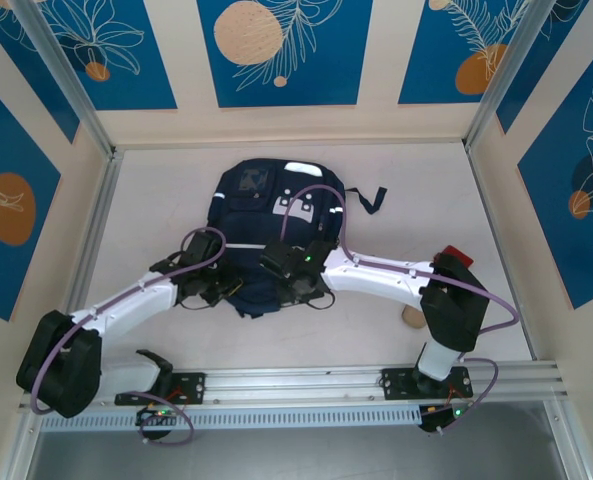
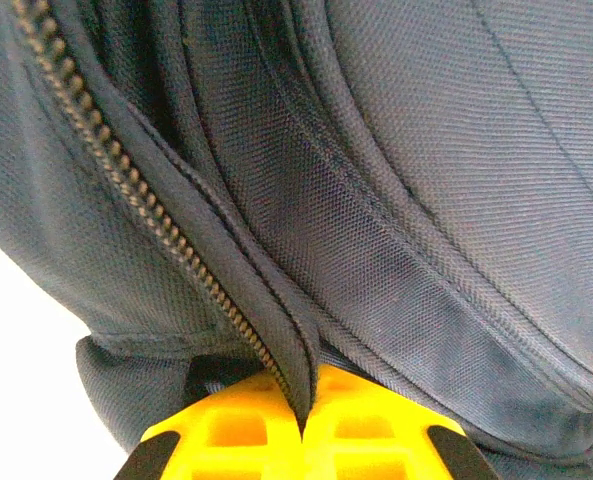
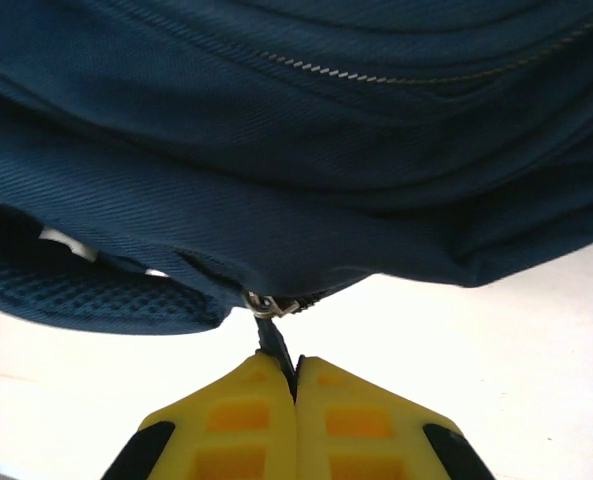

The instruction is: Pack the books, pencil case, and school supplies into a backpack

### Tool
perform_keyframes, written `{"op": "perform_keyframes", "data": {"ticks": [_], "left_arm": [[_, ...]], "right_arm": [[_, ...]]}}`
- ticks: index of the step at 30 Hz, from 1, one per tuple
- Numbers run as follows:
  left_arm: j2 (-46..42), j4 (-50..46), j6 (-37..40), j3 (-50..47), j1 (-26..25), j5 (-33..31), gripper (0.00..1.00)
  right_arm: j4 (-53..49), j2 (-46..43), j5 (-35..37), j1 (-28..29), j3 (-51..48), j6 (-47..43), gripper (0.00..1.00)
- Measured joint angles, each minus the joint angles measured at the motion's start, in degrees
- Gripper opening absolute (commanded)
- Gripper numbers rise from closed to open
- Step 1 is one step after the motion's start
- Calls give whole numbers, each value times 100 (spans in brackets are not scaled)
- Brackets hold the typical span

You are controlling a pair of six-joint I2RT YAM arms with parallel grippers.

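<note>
The backpack point(image 1: 276, 225) lies flat in the middle of the counter point(image 1: 176, 340). Its long axis runs straight away from me, with one short end toward my bases and the grey patch at the far end.

My left arm has its elbow swung far out to the left, and the forearm slants in to the backpack's near left corner. There my left gripper point(image 2: 304, 400) is pinched closed on a fold of the backpack's fabric, just beside a zipper point(image 2: 126, 180).

My right arm bends at the right side, and its forearm lies leftward to the near edge. My right gripper point(image 3: 296, 375) is closed tight on the zipper pull point(image 3: 273, 340), just above the counter.
</note>
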Motion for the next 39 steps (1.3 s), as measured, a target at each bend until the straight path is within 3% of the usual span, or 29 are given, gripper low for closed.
{"op": "perform_keyframes", "data": {"ticks": [4, 9, 14, 17, 20, 23, 27, 32, 39], "left_arm": [[-133, -219, 120, 52, 0, -190, 0], [-302, -614, 278, 72, 81, -750, 0], [-358, -787, 404, 129, 81, -835, 0], [-358, -863, 505, 229, 81, -800, 0], [-358, -1003, 673, 374, 81, -745, 18], [-358, -1239, 876, 614, 81, -730, 37], [-358, -1617, 1300, 1029, 57, -796, 53], [-269, -2175, 1978, 1663, -337, -1084, 58], [1016, -2728, 3250, 3246, -1731, -1976, 62]], "right_arm": [[-181, -133, 293, -190, -118, 17, 0], [-984, -232, 887, -837, -535, -31, 0], [-850, -597, 765, -1003, -739, -507, 0], [-382, -1001, 227, -1010, -916, -866, 22], [175, -1353, -424, -1049, -1187, -1064, 43], [590, -1517, -918, -1187, -1375, -1060, 53], [1021, -1696, -1309, -1550, -1532, -809, 64], [1353, -2006, -1768, -2201, -1759, -481, 69], [1569, -2212, -2295, -3058, -2173, -138, 71]]}}
